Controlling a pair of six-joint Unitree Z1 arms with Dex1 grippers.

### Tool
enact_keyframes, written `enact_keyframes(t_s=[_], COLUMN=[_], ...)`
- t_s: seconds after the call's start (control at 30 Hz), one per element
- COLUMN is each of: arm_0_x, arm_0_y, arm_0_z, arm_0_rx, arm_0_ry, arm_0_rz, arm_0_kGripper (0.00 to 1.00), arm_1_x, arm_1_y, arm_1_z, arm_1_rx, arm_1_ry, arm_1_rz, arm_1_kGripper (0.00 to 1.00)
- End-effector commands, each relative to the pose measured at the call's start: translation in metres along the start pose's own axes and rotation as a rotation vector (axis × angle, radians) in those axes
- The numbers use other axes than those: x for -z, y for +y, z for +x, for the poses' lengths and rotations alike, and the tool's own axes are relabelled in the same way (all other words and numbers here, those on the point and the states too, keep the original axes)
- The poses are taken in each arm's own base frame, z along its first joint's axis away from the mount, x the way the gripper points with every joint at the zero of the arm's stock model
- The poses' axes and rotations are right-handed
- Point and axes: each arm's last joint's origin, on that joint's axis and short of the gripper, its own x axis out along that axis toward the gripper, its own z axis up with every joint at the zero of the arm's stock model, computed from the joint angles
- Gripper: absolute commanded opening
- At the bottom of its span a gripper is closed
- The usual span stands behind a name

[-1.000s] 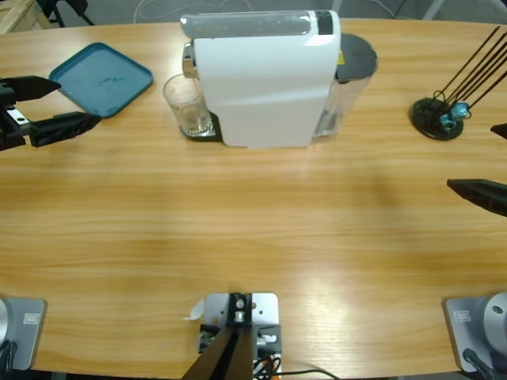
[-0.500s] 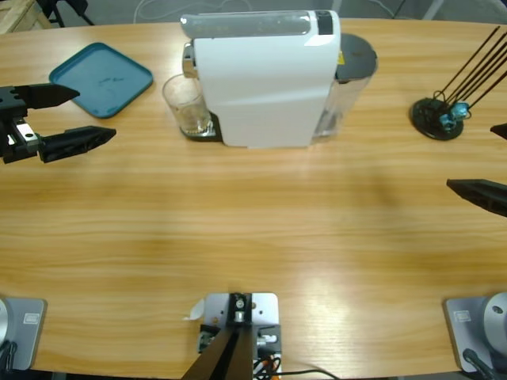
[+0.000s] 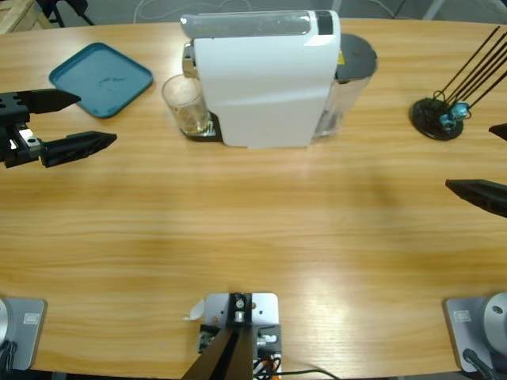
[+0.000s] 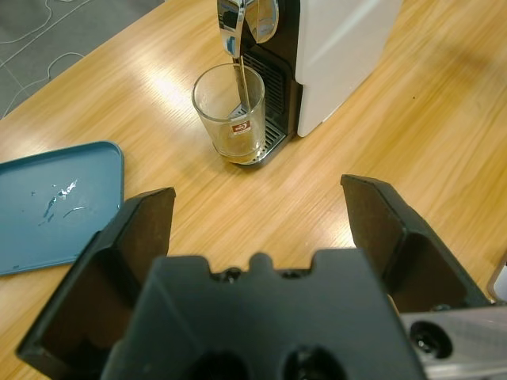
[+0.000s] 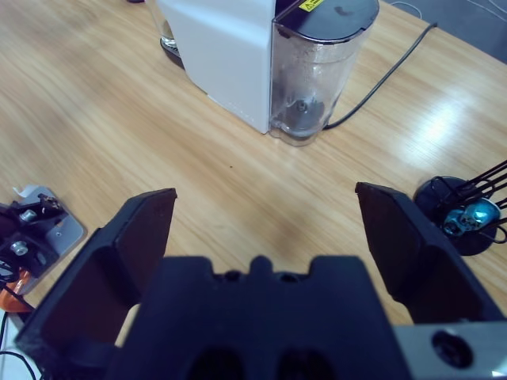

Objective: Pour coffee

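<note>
a shallow pool of coffee (image 4: 238,148) lies flat in an upright glass (image 3: 185,105) under the machine's spout (image 4: 235,24). left gripper (image 3: 74,120) and right gripper (image 5: 265,218) both gape wide, holding nothing.

White coffee machine (image 3: 265,79) sits at the table's (image 3: 253,229) far edge, landmark for the rest. Clear water tank (image 3: 348,87) with dark lid attached to its right end; black power cord (image 5: 380,79) runs off from the tank side. Teal tray (image 3: 101,79) well left of the machine, flat, some pale flecks on it. Black stand with thin black rods and a small blue piece (image 3: 440,115) well right of the machine.
</note>
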Motion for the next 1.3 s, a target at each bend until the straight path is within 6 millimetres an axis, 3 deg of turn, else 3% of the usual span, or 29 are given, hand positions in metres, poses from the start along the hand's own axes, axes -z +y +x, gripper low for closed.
enact_keyframes(t_s=[0.03, 1.3], arm_0_x=[0.0112, 0.0120], arm_0_y=[-0.0033, -0.0032], arm_0_z=[0.0031, 0.0072], arm_0_rx=[0.025, 0.027], arm_0_ry=[0.032, 0.038], arm_0_rz=[-0.008, -0.009], arm_0_kGripper=[0.908, 0.908], arm_1_x=[0.0112, 0.0111], arm_1_y=[0.0013, 0.0013], arm_1_z=[0.0034, 0.0077], arm_1_rx=[-0.022, -0.025], arm_1_ry=[0.017, 0.028], arm_1_rz=[0.010, 0.016], arm_1_kGripper=[1.000, 1.000])
